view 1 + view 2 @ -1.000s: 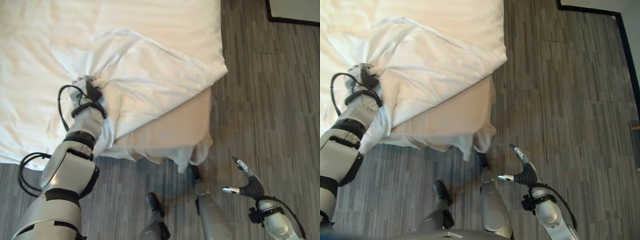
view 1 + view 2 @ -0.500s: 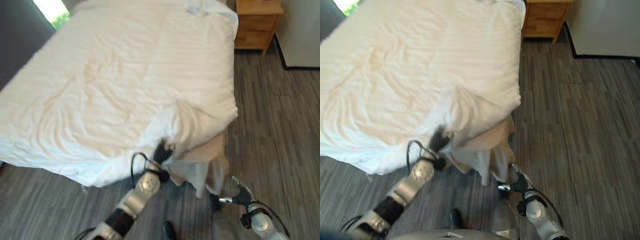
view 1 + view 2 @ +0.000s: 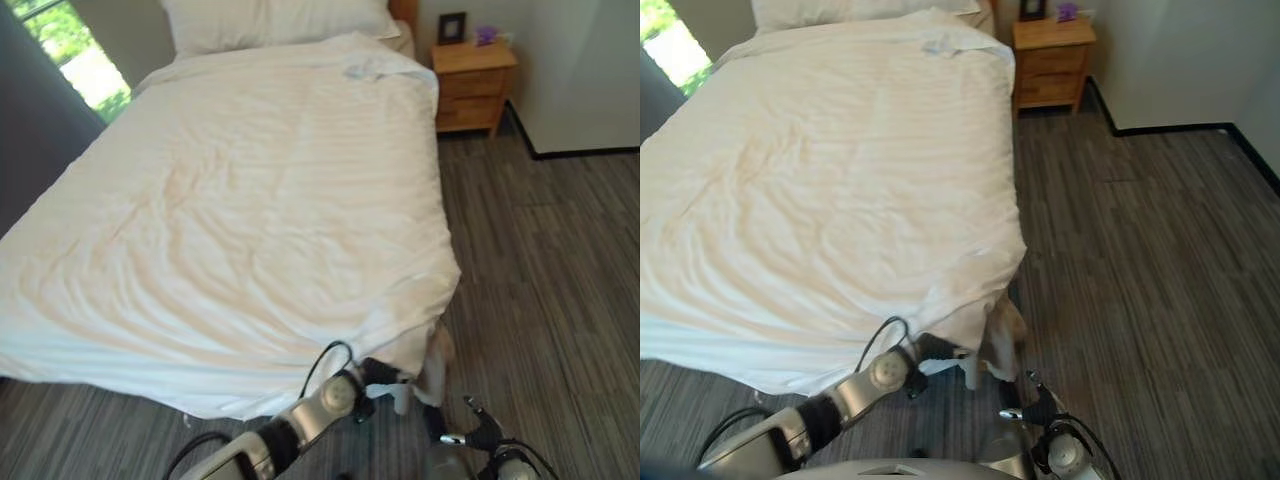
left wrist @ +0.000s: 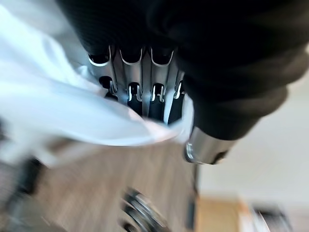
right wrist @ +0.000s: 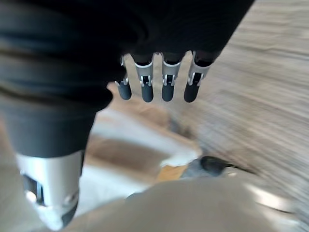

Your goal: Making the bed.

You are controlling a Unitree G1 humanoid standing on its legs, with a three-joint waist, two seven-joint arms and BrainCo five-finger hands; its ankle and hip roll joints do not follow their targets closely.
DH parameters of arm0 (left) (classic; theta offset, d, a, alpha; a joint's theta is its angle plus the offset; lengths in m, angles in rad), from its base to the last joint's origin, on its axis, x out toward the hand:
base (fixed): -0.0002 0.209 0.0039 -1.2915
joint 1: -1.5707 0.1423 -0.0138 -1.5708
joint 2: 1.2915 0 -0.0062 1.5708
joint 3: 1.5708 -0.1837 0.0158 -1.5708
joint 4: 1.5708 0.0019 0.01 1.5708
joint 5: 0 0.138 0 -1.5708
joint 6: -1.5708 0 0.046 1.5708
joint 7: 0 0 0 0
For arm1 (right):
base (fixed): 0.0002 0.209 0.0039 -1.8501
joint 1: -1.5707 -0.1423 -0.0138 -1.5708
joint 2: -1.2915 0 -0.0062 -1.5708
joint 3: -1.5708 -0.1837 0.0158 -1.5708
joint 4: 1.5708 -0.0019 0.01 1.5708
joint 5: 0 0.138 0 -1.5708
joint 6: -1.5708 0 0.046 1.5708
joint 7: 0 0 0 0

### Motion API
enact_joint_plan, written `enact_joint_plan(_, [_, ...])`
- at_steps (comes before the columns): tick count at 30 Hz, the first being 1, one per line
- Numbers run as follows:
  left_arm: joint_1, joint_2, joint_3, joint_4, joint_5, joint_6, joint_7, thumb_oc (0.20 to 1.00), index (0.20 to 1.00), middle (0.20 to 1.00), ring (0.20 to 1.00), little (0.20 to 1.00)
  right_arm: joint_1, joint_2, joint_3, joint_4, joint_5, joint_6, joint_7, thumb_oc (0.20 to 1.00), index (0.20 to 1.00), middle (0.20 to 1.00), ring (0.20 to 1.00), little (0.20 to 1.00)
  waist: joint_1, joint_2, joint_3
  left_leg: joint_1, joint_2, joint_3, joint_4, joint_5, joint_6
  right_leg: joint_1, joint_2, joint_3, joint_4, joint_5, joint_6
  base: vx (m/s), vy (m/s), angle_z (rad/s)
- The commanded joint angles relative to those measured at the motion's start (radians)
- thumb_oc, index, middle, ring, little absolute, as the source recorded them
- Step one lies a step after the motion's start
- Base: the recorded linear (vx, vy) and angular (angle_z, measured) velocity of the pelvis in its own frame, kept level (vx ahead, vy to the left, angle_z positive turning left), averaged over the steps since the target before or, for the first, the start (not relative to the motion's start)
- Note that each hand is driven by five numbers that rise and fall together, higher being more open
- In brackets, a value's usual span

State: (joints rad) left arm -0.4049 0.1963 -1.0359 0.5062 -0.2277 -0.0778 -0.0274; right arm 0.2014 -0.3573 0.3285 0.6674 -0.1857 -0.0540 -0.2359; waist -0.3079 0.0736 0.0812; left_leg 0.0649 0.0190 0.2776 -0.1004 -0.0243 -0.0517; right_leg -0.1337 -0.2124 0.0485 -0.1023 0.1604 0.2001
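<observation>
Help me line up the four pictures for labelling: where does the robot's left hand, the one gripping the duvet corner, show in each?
Left eye view: left hand at the bottom centre, curled on the white duvet corner.
Right eye view: left hand at the lower centre, at the same corner.
Left wrist view: left hand up close, fingers curled into white cloth.
Right wrist view: not in it.
Shared landmark: wooden nightstand, upper right in both eye views.

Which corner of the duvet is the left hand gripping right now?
The foot-end corner of the duvet on the nightstand side, which the left hand pinches at the bed's edge; the other corners lie untouched.
</observation>
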Motion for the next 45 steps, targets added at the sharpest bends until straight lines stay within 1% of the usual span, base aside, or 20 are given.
enact_joint_plan(1, [-0.010,-0.166,0.008,-0.141,-0.175,-0.066,-0.192,1.000,1.000,1.000,1.000,1.000,-0.028,-0.071,-0.013,0.020,0.031,-0.017,-0.029,1.000,1.000,1.000,1.000,1.000,-0.032,0.005,0.048,0.011,0.045,-0.019,0.013,-0.005,-0.026,0.077,-0.025,0.008,0.016,-0.039,0.009,0.00,0.039,-0.23])
enact_joint_plan(5, [0.052,-0.211,-0.052,-0.159,-0.413,0.041,-0.378,1.000,1.000,1.000,1.000,1.000,-0.012,-0.066,-0.046,0.107,-0.018,0.009,-0.053,1.000,1.000,1.000,1.000,1.000,-0.062,0.017,0.065,0.031,0.041,0.004,0.013,-0.015,-0.022,0.073,-0.027,0.030,0.023,-0.039,0.008,-0.02,0.038,-0.10])
enact_joint_plan(8, [0.118,-0.218,-0.052,-0.172,-0.583,0.112,-0.411,1.000,1.000,1.000,1.000,1.000,-0.008,-0.053,-0.050,0.127,-0.021,0.022,-0.060,1.000,1.000,1.000,1.000,1.000,-0.059,0.019,0.067,0.041,0.041,0.010,0.013,-0.017,-0.020,0.080,-0.028,0.034,0.024,-0.039,0.007,-0.01,0.010,-0.18])
enact_joint_plan(9, [0.173,-0.213,-0.049,-0.176,-0.706,0.201,-0.442,1.000,1.000,1.000,1.000,1.000,-0.002,-0.040,-0.056,0.149,-0.020,0.037,-0.068,1.000,1.000,1.000,1.000,1.000,-0.054,0.020,0.067,0.049,0.042,0.012,0.013,-0.017,-0.019,0.087,-0.027,0.033,0.024,-0.040,0.007,0.00,-0.008,-0.21])
enact_joint_plan(13, [0.241,-0.178,-0.020,-0.168,-0.828,0.271,-0.467,1.000,1.000,1.000,1.000,1.000,-0.010,-0.028,-0.073,0.155,-0.014,0.051,-0.078,1.000,1.000,1.000,1.000,1.000,-0.033,0.015,0.059,0.065,0.045,0.008,0.013,-0.020,-0.016,0.110,-0.022,0.025,0.025,-0.049,0.001,0.00,-0.005,-0.02])
enact_joint_plan(15, [0.209,-0.181,0.007,-0.163,-0.833,0.225,-0.448,1.000,1.000,1.000,1.000,1.000,-0.016,-0.027,-0.074,0.142,-0.018,0.044,-0.093,1.000,1.000,1.000,1.000,1.000,-0.028,0.008,0.054,0.072,0.049,0.004,0.013,-0.019,-0.016,0.121,-0.021,0.017,0.026,-0.053,-0.001,0.00,0.000,0.00])
enact_joint_plan(17, [0.152,-0.175,0.005,-0.183,-0.706,0.062,-0.389,1.000,1.000,1.000,1.000,1.000,-0.026,-0.043,-0.072,0.106,-0.041,0.040,-0.124,1.000,1.000,1.000,1.000,1.000,-0.025,-0.001,0.055,0.082,0.050,-0.004,0.013,-0.025,-0.015,0.137,-0.021,0.006,0.028,-0.062,0.000,0.00,-0.015,0.06])
enact_joint_plan(18, [0.152,-0.175,0.005,-0.183,-0.706,0.061,-0.388,1.000,1.000,1.000,1.000,1.000,-0.027,-0.043,-0.071,0.106,-0.041,0.041,-0.124,1.000,1.000,1.000,1.000,1.000,-0.026,-0.002,0.054,0.078,0.051,-0.004,0.013,-0.019,-0.016,0.133,-0.021,0.007,0.027,-0.056,-0.002,0.00,-0.027,0.06])
enact_joint_plan(19, [0.076,-0.137,0.083,-0.248,-0.561,-0.121,-0.247,1.000,1.000,1.000,1.000,1.000,-0.026,-0.052,-0.079,0.062,-0.047,0.028,-0.151,1.000,1.000,1.000,1.000,1.000,-0.014,-0.011,0.049,0.080,0.052,-0.008,0.013,-0.022,-0.016,0.139,-0.021,0.000,0.029,-0.062,-0.001,-0.02,-0.067,0.13])
enact_joint_plan(20, [-0.016,-0.094,0.182,-0.314,-0.432,-0.184,-0.087,1.000,1.000,1.000,1.000,1.000,-0.028,-0.064,-0.097,-0.031,-0.050,-0.001,-0.170,1.000,1.000,1.000,1.000,1.000,0.000,-0.028,0.044,0.074,0.052,-0.017,0.013,-0.012,-0.017,0.145,-0.021,-0.010,0.029,-0.059,-0.003,0.00,-0.073,0.14])
enact_joint_plan(22, [-0.056,-0.055,0.257,-0.346,-0.353,-0.167,-0.003,1.000,1.000,1.000,1.000,1.000,-0.038,-0.093,-0.098,-0.103,-0.104,0.001,-0.171,1.000,1.000,1.000,1.000,1.000,0.010,-0.037,0.041,0.071,0.054,-0.026,0.013,-0.009,-0.018,0.151,-0.020,-0.022,0.029,-0.061,-0.003,0.00,-0.034,0.20])
enact_joint_plan(24, [-0.007,0.147,0.428,-0.542,-0.326,-0.167,-0.002,1.000,1.000,1.000,1.000,1.000,0.020,-0.190,-0.229,-0.223,-0.093,-0.027,-0.086,1.000,1.000,1.000,1.000,1.000,0.029,-0.044,0.039,0.070,0.057,-0.033,0.013,-0.007,-0.020,0.160,-0.018,-0.043,0.027,-0.063,0.001,-0.02,-0.009,0.18])
enact_joint_plan(28, [0.226,0.310,0.545,-0.559,-0.196,-0.168,-0.080,1.000,1.000,1.000,1.000,1.000,-0.006,-0.327,-0.360,-0.274,0.015,-0.096,-0.068,1.000,1.000,1.000,1.000,1.000,0.069,-0.070,0.030,0.052,0.062,-0.034,0.013,0.005,-0.026,0.151,-0.014,-0.056,0.020,-0.053,0.001,-0.04,-0.028,0.31])
enact_joint_plan(29, [0.328,0.406,0.677,-0.544,-0.201,-0.176,-0.067,1.000,1.000,1.000,1.000,1.000,0.008,-0.383,-0.435,-0.467,0.075,-0.124,-0.004,0.555,0.555,0.555,0.555,0.555,0.097,-0.073,0.025,0.052,0.067,-0.033,0.013,0.002,-0.029,0.155,-0.014,-0.068,0.019,-0.055,0.004,0.00,0.000,0.00])
enact_joint_plan(30, [0.353,0.401,0.711,-0.507,-0.196,-0.184,-0.043,1.000,1.000,1.000,1.000,1.000,-0.006,-0.379,-0.410,-0.428,0.118,-0.144,0.014,0.329,0.329,0.329,0.329,0.329,0.116,-0.077,0.017,0.043,0.067,-0.035,0.013,0.012,-0.030,0.151,-0.013,-0.074,0.015,-0.047,0.002,0.00,-0.007,0.07])
enact_joint_plan(31, [0.356,0.400,0.714,-0.506,-0.195,-0.185,-0.042,1.000,1.000,1.000,1.000,1.000,-0.014,-0.382,-0.403,-0.419,0.121,-0.149,0.014,0.200,0.200,0.200,0.200,0.200,0.112,-0.077,0.016,0.042,0.066,-0.035,0.013,0.012,-0.030,0.150,-0.013,-0.073,0.015,-0.047,0.001,0.00,0.000,0.00])
enact_joint_plan(33, [0.384,0.396,0.802,-0.475,-0.140,-0.170,-0.015,1.000,1.000,1.000,1.000,1.000,-0.096,-0.342,-0.355,-0.342,0.221,-0.150,0.081,0.200,0.200,0.200,0.200,0.200,0.138,-0.083,0.012,0.036,0.068,-0.044,0.013,0.018,-0.030,0.154,-0.012,-0.085,0.015,-0.047,-0.002,0.02,-0.015,-0.07])
enact_joint_plan(36, [0.476,0.343,0.919,-0.364,-0.161,-0.170,0.044,1.000,1.000,1.000,1.000,1.000,-0.163,-0.291,-0.282,-0.500,0.387,-0.165,0.141,0.200,0.200,0.200,0.200,0.200,0.191,-0.098,0.005,0.019,0.072,-0.060,0.013,0.030,-0.034,0.154,-0.012,-0.110,0.015,-0.048,-0.007,0.02,-0.017,0.16])
enact_joint_plan(43, [0.510,0.246,0.983,-0.249,-0.174,-0.161,0.089,1.000,1.000,1.000,1.000,1.000,-0.324,-0.095,-0.133,-0.369,0.627,-0.134,0.200,0.200,0.200,0.200,0.200,0.200,0.258,-0.102,0.004,-0.021,0.068,-0.102,0.013,0.049,-0.037,0.145,-0.016,-0.148,0.015,-0.054,-0.012,0.02,0.002,0.28])
enact_joint_plan(45, [0.504,0.214,0.969,-0.186,-0.181,-0.160,0.106,1.000,1.000,1.000,1.000,1.000,-0.404,0.028,-0.071,-0.214,0.833,-0.114,0.241,0.200,0.200,0.200,0.200,0.200,0.299,-0.103,0.018,-0.057,0.064,-0.126,0.013,0.063,-0.043,0.127,-0.020,-0.168,0.015,-0.052,-0.012,-0.06,0.005,0.37])
